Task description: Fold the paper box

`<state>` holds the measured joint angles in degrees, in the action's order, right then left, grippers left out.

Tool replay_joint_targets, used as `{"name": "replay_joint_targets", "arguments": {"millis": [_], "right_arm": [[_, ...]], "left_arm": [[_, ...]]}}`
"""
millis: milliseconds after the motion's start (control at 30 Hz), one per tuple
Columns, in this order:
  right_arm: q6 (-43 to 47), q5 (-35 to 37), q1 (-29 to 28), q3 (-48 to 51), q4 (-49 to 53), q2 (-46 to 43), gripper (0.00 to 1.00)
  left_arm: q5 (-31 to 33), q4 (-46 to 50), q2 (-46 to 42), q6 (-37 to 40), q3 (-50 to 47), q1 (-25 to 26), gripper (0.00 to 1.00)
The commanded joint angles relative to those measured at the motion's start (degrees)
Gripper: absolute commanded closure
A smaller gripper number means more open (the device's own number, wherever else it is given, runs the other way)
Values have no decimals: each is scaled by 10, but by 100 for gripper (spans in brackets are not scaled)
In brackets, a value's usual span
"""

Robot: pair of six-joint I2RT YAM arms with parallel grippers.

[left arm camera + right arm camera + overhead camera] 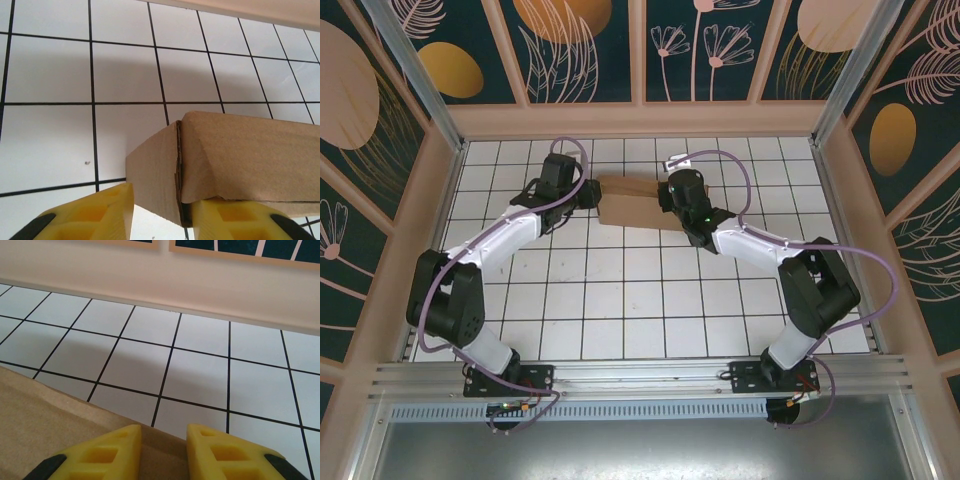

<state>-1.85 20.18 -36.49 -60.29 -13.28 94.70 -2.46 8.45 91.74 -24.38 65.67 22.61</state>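
Resting folded on the tiled table (620, 300), paper box (630, 205) framed at one corner by left gripper (162, 195), hold cannot be told, right gripper (164, 429) spread slightly over the cardboard edge.

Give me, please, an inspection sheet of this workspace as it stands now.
Surface: white tiled table with black grid lines.
Job's things: paper box, brown cardboard, partly folded with a raised end, lying at the far middle between the two arms.
Clutter: nothing seen.
Grippers: left gripper astride the box's end corner, grip cannot be told; right gripper open, at one edge of the box.
Cables: purple cables loop above each wrist and run along the arms.
Surroundings: floral wall panels in wooden frames; aluminium rail along the near edge.
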Motion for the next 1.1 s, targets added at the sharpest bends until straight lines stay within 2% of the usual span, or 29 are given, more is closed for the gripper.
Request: {"name": "replay_joint_targets", "arguments": {"millis": [0, 100, 233, 300, 367, 467, 633, 867, 1000, 1067], "right_arm": [[6, 24, -1, 22, 89, 39, 70], [4, 25, -1, 21, 93, 39, 69], [2, 22, -1, 19, 95, 41, 68], [0, 20, -1, 16, 99, 44, 68], [-2, 17, -1, 12, 103, 46, 68], [-4, 13, -1, 11, 105, 43, 68], [-4, 9, -2, 6, 115, 38, 68], [-12, -1, -2, 5, 124, 39, 68], [-11, -4, -3, 5, 127, 35, 69], [-10, -6, -3, 4, 130, 35, 69]], "left_arm": [[0, 74, -35, -12, -23, 3, 64], [1, 80, -63, -12, -30, 2, 68], [37, 71, -126, -10, -39, 3, 92], [42, 50, -156, -12, -44, 2, 96], [39, 36, -161, -20, -34, 1, 93], [22, 40, -112, -26, 8, 2, 76], [-4, 33, -19, -27, 54, 2, 66], [-7, -8, 36, -39, 18, 2, 68], [9, -37, 36, -59, -36, 2, 75], [-3, -60, 28, -73, -62, 1, 79]]}}
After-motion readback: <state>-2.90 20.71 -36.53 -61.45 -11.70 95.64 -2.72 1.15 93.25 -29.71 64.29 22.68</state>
